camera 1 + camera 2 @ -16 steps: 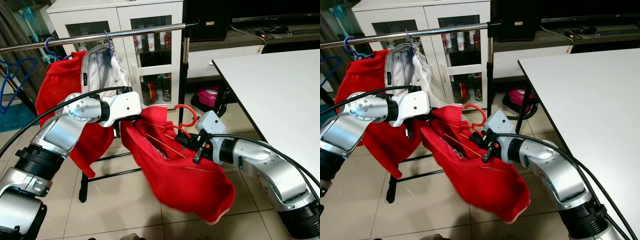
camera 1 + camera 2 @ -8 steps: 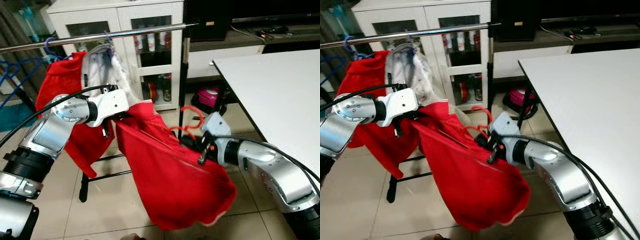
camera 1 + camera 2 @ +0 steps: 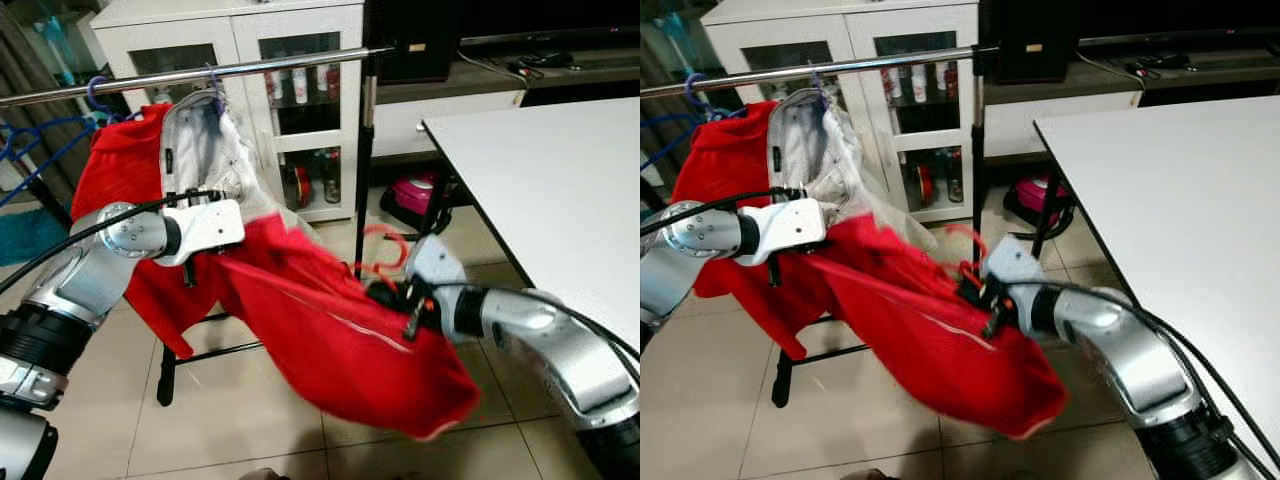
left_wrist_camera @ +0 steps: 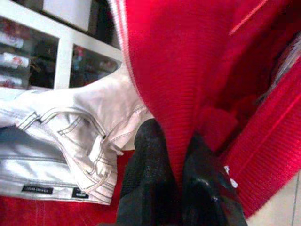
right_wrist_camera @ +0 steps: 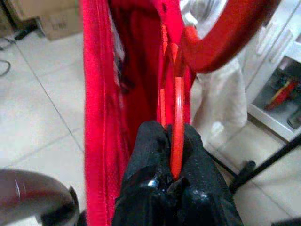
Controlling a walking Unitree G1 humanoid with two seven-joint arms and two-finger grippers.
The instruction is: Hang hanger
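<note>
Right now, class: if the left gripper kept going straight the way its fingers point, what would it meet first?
Probably the white jeans on the rail, just past the red garment that the left gripper pinches; depth is uncertain.

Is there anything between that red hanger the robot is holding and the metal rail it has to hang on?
Nothing solid that I can see. The right gripper holds the red hanger below the rail, beside its upright post. The rail already carries a white garment and another red one; the stretch near the post looks free.
</note>
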